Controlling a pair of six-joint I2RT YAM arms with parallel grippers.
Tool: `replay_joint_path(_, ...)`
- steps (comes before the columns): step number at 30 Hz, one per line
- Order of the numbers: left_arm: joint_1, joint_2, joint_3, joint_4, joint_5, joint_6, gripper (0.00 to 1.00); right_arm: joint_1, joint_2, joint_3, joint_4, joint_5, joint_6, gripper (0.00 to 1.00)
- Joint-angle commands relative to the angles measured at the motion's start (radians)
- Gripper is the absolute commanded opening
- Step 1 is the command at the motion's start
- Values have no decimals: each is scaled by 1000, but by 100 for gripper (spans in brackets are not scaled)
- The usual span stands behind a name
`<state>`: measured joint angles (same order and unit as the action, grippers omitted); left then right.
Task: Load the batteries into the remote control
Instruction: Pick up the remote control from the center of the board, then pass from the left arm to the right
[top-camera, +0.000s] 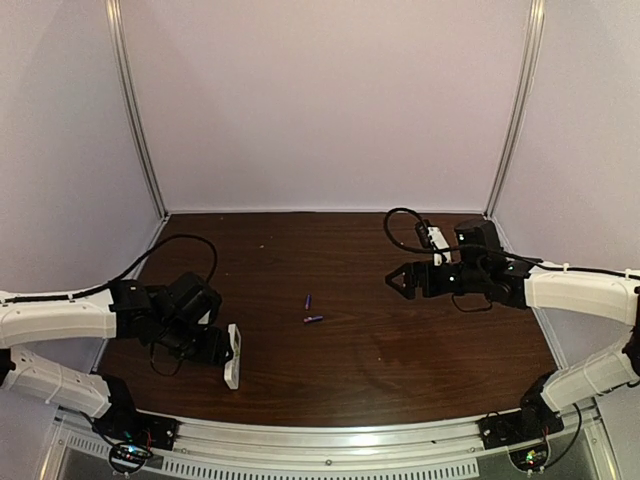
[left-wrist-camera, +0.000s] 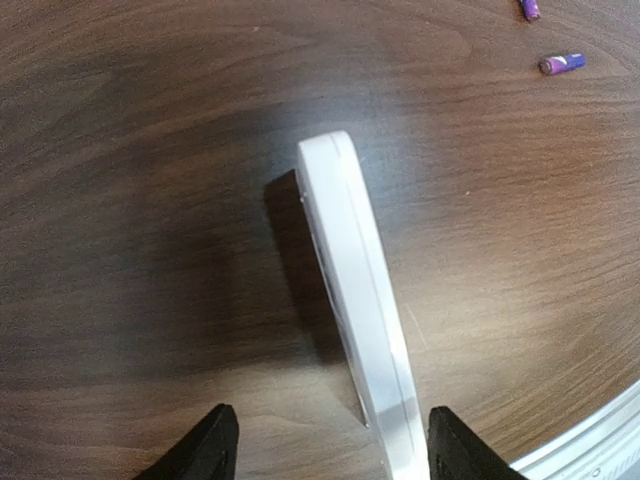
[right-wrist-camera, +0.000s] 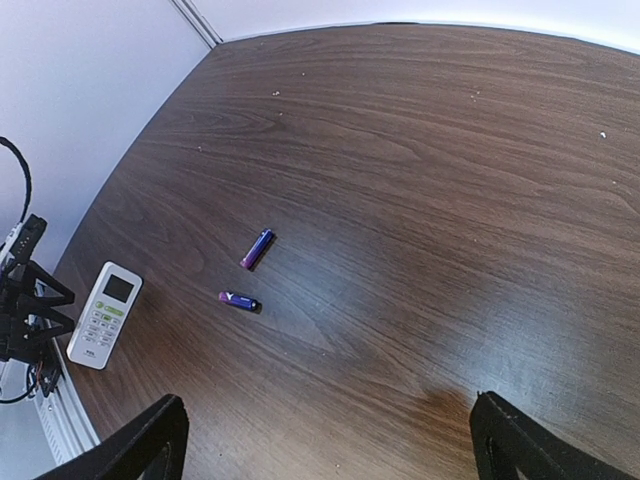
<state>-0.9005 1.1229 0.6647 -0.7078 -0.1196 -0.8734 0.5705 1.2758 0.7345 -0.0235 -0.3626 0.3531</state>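
Note:
The white remote control (top-camera: 232, 356) is at the front left of the table, with its screen and buttons showing in the right wrist view (right-wrist-camera: 104, 315). In the left wrist view it (left-wrist-camera: 355, 290) looks tipped up on a long edge. My left gripper (top-camera: 218, 347) is open with its jaws either side of the remote's near end (left-wrist-camera: 330, 442); the remote is close to the right finger (left-wrist-camera: 455, 450), and contact is not clear. Two purple-blue batteries (top-camera: 308, 300) (top-camera: 314, 319) lie mid-table, also seen in the right wrist view (right-wrist-camera: 257, 248) (right-wrist-camera: 239, 300). My right gripper (top-camera: 400, 281) is open and empty, above the table right of them (right-wrist-camera: 328, 420).
White enclosure walls with metal posts (top-camera: 140, 120) close in the back and sides. An aluminium rail (top-camera: 330, 440) runs along the front edge, close in front of the remote (left-wrist-camera: 600, 440). A black cable with a white connector (top-camera: 436, 238) loops by the right wrist. Small crumbs dot the far table.

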Motion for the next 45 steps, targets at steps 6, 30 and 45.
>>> replay_joint_path(6, -6, 35, -54, 120, 61, -20, 57, -6, 6, 9, 20, 4, 9, 100)
replay_joint_path(30, -6, -28, -76, 215, 60, -24, 8, -8, -25, 7, 20, -37, 50, 100)
replay_joint_path(45, -211, 165, 304, 330, -123, 548, 0, 9, -91, -9, 64, -369, 333, 100)
